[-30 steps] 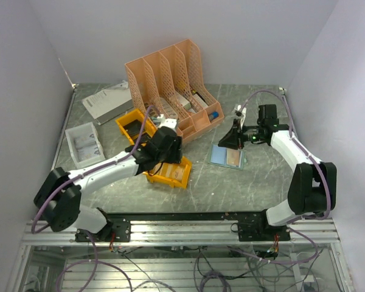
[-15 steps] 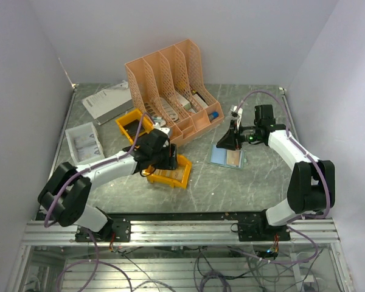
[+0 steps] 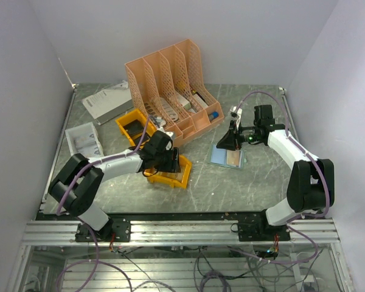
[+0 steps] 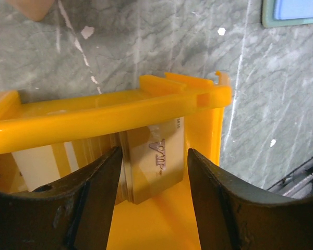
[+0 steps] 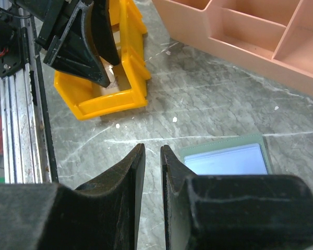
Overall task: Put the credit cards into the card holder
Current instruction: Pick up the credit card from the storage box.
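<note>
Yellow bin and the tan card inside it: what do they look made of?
The yellow bin looks like moulded plastic: glossy, uniform colour, thick rounded rims. The tan card seems thin stiff plastic with a satin, slightly metallic sheen and printed lettering; laminated paper can't be ruled out.
</note>
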You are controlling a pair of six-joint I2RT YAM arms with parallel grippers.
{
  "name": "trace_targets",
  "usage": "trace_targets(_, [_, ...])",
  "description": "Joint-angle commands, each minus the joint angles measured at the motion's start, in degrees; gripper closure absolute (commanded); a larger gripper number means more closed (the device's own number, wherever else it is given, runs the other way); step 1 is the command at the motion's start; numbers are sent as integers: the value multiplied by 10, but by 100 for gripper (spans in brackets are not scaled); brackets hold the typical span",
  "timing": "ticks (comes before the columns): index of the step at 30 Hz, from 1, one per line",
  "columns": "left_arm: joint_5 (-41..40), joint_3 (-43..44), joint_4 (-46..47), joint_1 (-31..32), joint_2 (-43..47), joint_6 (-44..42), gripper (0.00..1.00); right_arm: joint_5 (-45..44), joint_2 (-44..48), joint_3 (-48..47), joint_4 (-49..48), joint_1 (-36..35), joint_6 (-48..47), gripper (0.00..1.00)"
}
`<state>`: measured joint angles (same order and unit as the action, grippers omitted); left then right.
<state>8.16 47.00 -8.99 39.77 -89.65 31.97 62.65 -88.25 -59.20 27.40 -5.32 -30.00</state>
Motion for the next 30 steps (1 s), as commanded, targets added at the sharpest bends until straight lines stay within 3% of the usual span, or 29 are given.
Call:
trace_targets(1, [55, -10, 36, -3, -3, 13, 37, -2, -7, -8, 1, -3, -3, 81])
trace_targets(12, [121, -17, 108, -4, 2, 61, 54, -6, -6, -9, 3, -2, -4, 81])
trace_targets(23, [200, -46, 245, -3, -30, 130, 56, -10, -9, -11, 7, -3, -7, 81])
trace_targets(30, [128, -11, 148, 10, -45, 90, 52, -10, -9, -12, 7, -2, -7, 81])
